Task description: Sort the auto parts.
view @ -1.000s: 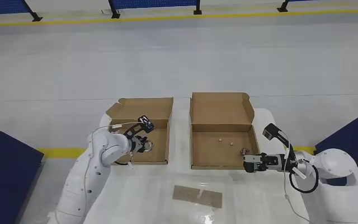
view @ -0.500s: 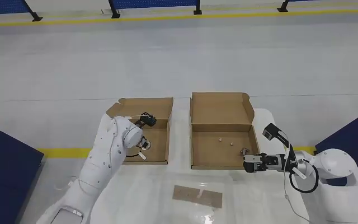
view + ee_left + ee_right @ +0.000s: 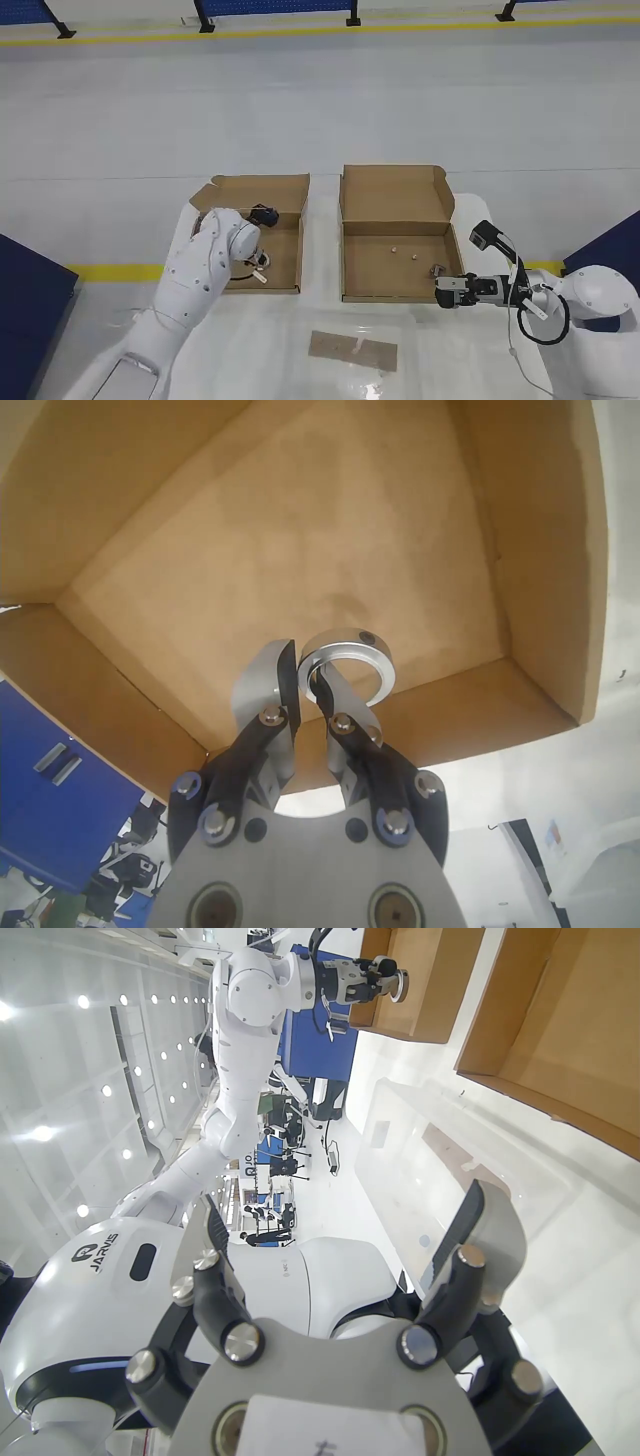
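Note:
My left gripper (image 3: 302,666) is shut on a silver metal ring (image 3: 350,665), one finger inside it and one outside. It hangs over the floor of the left cardboard box (image 3: 250,550). From above, this gripper (image 3: 257,261) sits near the left box's (image 3: 286,240) front. In the right wrist view the same gripper (image 3: 385,975) and ring (image 3: 401,985) show far off. My right gripper (image 3: 340,1200) is open and holds nothing. It hovers by the front right corner (image 3: 441,292) of the right box (image 3: 400,270), which holds small parts (image 3: 394,249).
A clear plastic bin (image 3: 300,345) with a cardboard sheet (image 3: 352,350) in it lies in front of the two boxes. Both box lids (image 3: 395,195) stand open at the back. A blue cabinet (image 3: 30,290) stands to the left of the table.
The left arm has swung its elbow up and toward the box, and the wrist has turned. The gripper with the ring stays over the left box. The right arm has not moved.

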Motion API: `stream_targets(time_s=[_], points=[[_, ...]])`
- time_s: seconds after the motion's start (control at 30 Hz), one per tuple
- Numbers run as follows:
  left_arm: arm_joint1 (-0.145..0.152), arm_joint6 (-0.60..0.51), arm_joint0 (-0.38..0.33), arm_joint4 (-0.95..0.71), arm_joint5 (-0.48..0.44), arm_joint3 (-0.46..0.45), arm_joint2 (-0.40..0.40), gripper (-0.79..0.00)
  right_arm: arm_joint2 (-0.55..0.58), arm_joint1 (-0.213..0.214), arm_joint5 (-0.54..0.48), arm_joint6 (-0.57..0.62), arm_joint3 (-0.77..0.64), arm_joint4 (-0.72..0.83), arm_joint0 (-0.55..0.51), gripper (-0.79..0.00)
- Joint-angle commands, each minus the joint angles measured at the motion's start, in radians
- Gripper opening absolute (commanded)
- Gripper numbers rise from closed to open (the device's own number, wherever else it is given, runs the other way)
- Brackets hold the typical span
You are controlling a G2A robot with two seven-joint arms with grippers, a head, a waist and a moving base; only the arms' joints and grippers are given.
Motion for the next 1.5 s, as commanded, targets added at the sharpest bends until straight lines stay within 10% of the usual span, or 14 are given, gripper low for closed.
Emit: stream_targets(time_s=[0.0,1.0,1.2,1.47], points=[[-0.007,0.005,-0.005,-0.007,0.036,0.017,0.004,-0.785,0.0,0.0,0.0,0.0,0.0,0.0,0.0,0.0],[-0.136,0.115,-0.13,-0.077,0.068,0.378,0.122,-0.785,0.0,0.0,0.0,0.0,0.0,0.0,0.0,0.0],[-0.151,0.126,-0.144,-0.079,0.057,0.415,0.129,-0.409,0.0,0.0,0.0,0.0,0.0,0.0,0.0,0.0],[-0.16,0.125,-0.164,-0.086,0.051,0.441,0.123,-0.222,0.0,0.0,0.0,0.0,0.0,0.0,0.0,0.0]])
